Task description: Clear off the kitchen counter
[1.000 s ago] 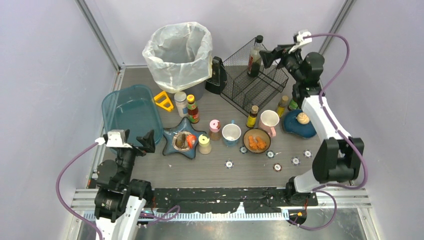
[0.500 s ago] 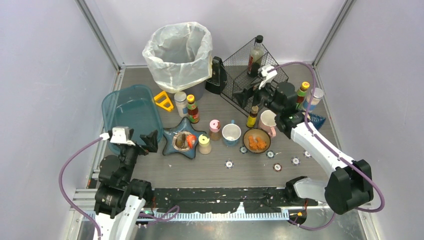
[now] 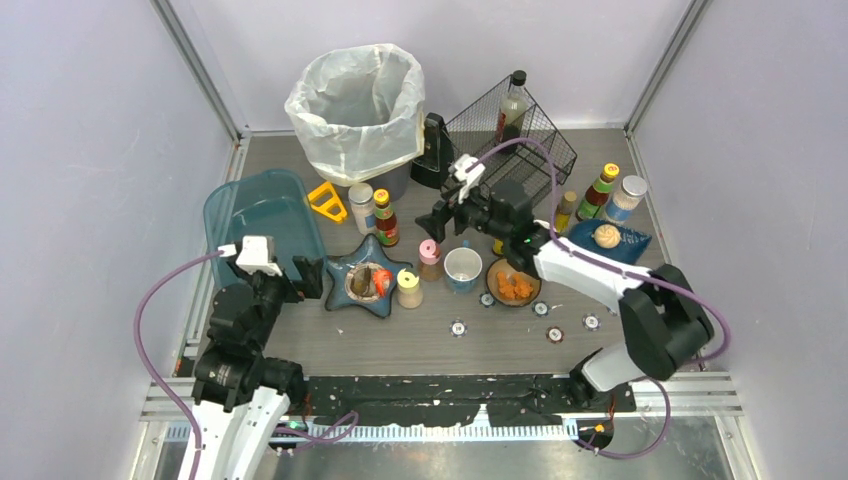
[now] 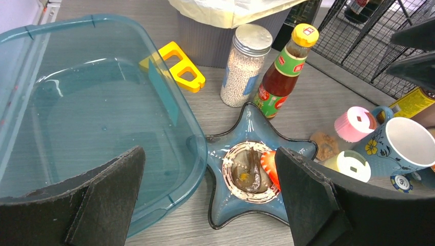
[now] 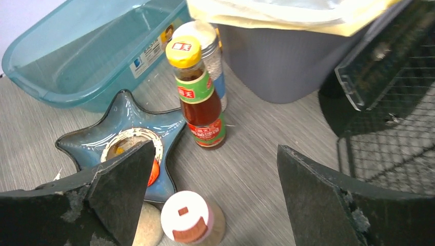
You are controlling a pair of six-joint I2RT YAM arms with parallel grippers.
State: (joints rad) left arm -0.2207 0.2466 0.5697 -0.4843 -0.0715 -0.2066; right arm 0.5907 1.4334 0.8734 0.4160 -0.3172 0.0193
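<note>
Top external view: two empty grippers over a crowded kitchen counter [image 3: 400,345]

Right wrist view: the right gripper [image 5: 215,149] hovers with its fingers spread wide and nothing between them; a yellow-capped sauce bottle [image 5: 197,102] stands upright just ahead of the gap, nearer the finger at the left of that view; a pink-lidded jar [image 5: 184,220] sits close under the fingertips; a black wire rack [image 5: 390,128] lies beyond the other finger.

Left wrist view: the left gripper [image 4: 209,159] also has its fingers wide apart and empty; a star-shaped dish [image 4: 246,169] holding food scraps lies below and between them; a teal tub [image 4: 31,36] sits under the finger at the left of that view; a floral mug [image 4: 400,148] stands past the other finger.

The counter lies beneath both pairs of fingers and carries many things; the clearing looks far from done.

Likely troubles, as a judgement: the sauce bottle is tall and narrow, so a finger brushing its shoulder could topple it onto the dish; the jar is so close under the right fingers that a descent could knock it over; both grippers sit near the star-shaped dish, so reaching together could make them collide; tilting that dish would spill its scraps onto the counter.
</note>
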